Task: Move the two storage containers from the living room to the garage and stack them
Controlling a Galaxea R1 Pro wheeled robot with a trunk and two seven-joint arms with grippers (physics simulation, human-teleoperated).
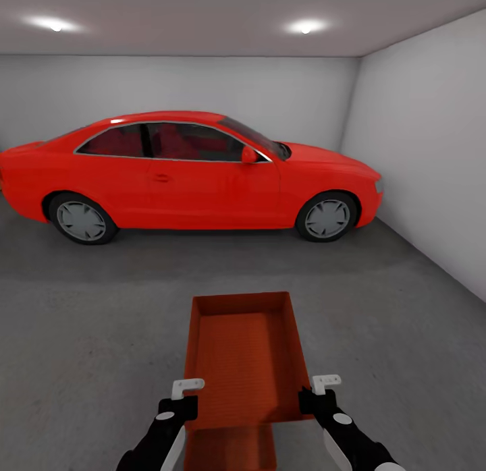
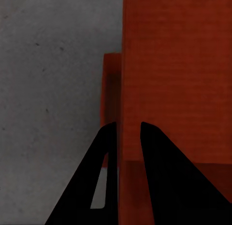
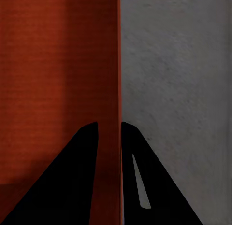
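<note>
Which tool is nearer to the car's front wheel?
Right. The right tool grips the bin's wall below the front wheel; the left tool grips the opposite wall.

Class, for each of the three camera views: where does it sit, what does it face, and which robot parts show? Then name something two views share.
Head view: atop the robot, facing the red car, held storage container, left gripper and right gripper.
Left wrist view: looks along fingers astride a container wall.
Right wrist view: likewise, fingers.
Shared: container, grey floor.
</note>
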